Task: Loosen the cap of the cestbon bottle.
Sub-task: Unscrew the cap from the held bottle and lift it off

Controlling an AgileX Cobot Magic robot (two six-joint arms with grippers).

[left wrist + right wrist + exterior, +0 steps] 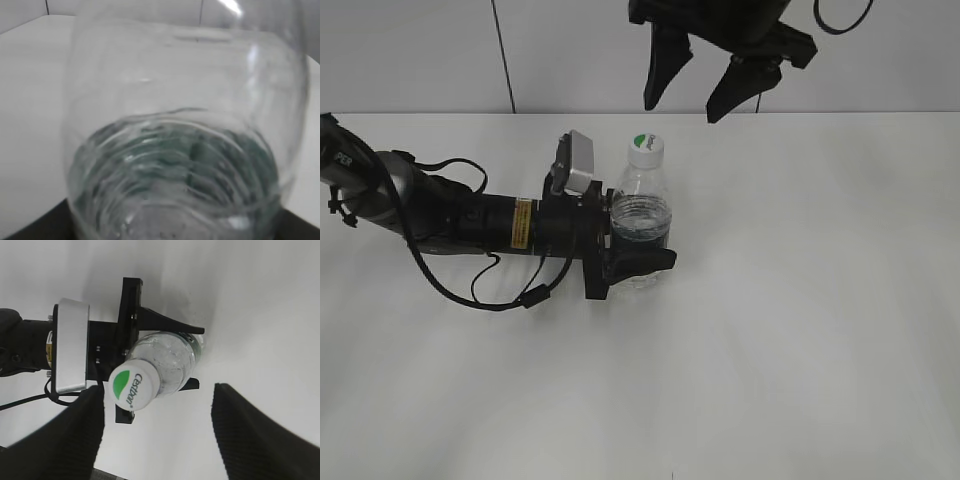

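White counter [800, 330] runs back to a pale wall. Toward the counter's far edge, near its middle, the cestbon bottle [641, 225] stands upright, pinched around its lower body by the left arm's fingers [638, 262], one on each side. Its cap [646, 150] is on. Above and behind, the right arm's fingers [665, 62] hang spread wide, well clear of the cap; from the right wrist view the cap [131, 388] lies between them, nearer the left one.

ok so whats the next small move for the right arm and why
Probably move the right end effector left to centre it over the cap, lowering slightly. Its jaws stand open, above the cap and apart from it, while the left end effector grips the cestbon bottle upright on the table, so the cap is ready to be clasped.
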